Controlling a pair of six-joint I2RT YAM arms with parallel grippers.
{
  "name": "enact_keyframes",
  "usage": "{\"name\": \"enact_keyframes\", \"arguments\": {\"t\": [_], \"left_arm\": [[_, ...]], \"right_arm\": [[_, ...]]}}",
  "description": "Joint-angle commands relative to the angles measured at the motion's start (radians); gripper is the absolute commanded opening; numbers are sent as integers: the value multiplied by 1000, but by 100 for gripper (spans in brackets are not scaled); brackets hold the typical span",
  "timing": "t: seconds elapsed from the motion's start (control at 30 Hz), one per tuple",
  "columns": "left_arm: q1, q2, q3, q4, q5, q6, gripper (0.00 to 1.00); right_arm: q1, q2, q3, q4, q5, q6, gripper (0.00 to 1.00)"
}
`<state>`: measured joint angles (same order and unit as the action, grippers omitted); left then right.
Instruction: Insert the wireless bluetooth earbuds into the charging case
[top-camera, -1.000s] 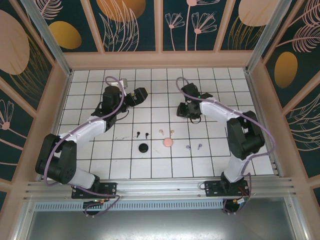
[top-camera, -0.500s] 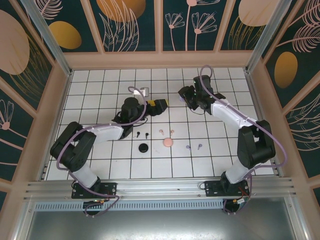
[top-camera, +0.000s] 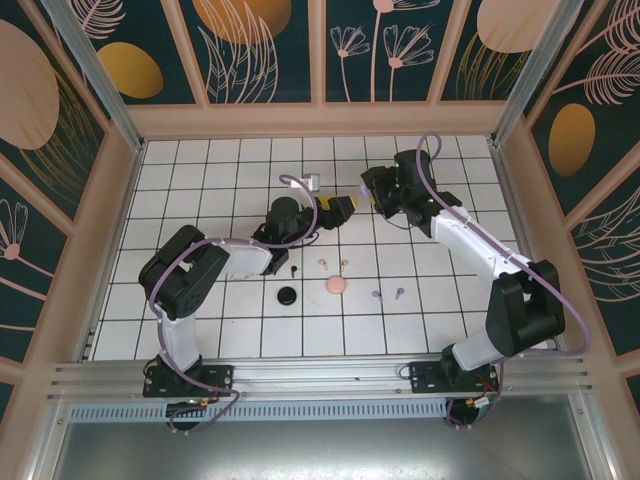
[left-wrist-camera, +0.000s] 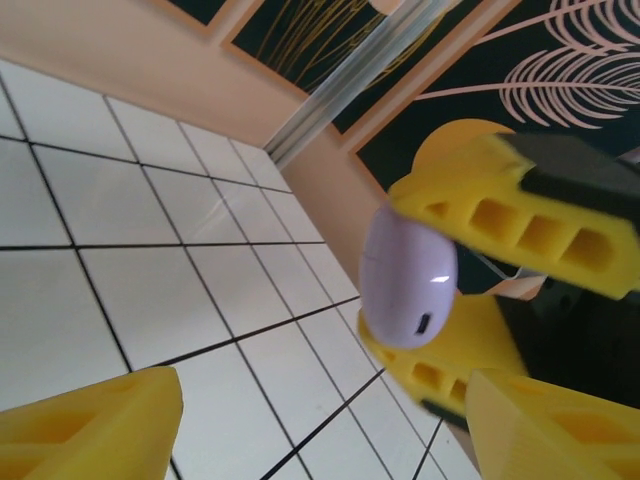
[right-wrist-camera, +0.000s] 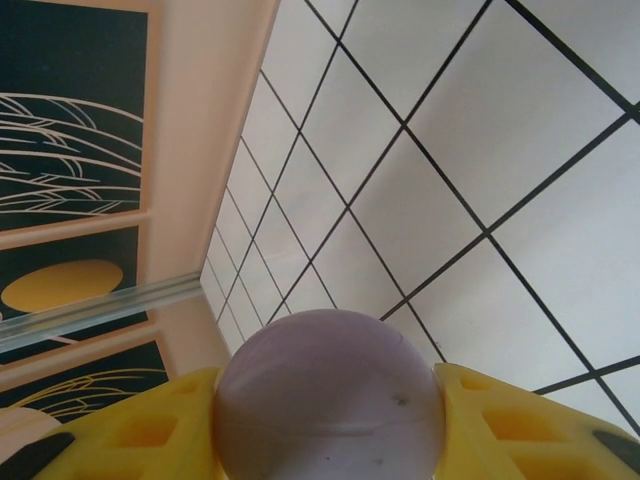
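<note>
**Surface**: white tiles, walled in. All loose items lie in its middle band.

**Left arm**: reaches from the lower left to the upper centre of the top view. The left fingers are spread with nothing between them. In the left wrist view the 2 yellow tips stand at the lower corners, with bare tile between.

**Right arm**: reaches from the lower right to the upper centre. The right fingers are pinching the charging case, 1 finger on each side, clear of the tiles.

**Charging case:** lilac, egg-shaped, apparently closed. In the left wrist view it sits right of centre, ahead of the left tips and not between them. Its long axis runs roughly top to bottom of that frame, crosswise to the line joining the 2 left tips.

**Discs:** a black disc and a pink disc lie at the lower centre.

**Earbuds:** the pink earbuds, the lilac earbuds and 2 black earbuds lie on the tiles. In the top view all sit lower than both sets of fingers, well apart from the case. The stem directions are too small to tell.

**Finding:** the left fingers are the free set and the nearer to the pink and black earbuds. The lilac earbuds lie toward the right arm, whose fingers are occupied. The case probably needs opening before any earbud goes in, and the left fingers are lined up to close across its narrow width.
</note>
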<state>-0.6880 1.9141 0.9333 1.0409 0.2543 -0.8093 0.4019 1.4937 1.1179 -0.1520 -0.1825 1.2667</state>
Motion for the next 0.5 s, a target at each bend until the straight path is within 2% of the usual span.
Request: {"name": "enact_keyframes", "arguments": {"t": [0.0, 0.47], "left_arm": [[-11, 29, 33, 76, 14, -15, 72], [-28, 108, 128, 76, 34, -27, 64]], "right_arm": [[12, -23, -18, 28, 2, 19, 38], [35, 2, -12, 50, -13, 20, 38]]}}
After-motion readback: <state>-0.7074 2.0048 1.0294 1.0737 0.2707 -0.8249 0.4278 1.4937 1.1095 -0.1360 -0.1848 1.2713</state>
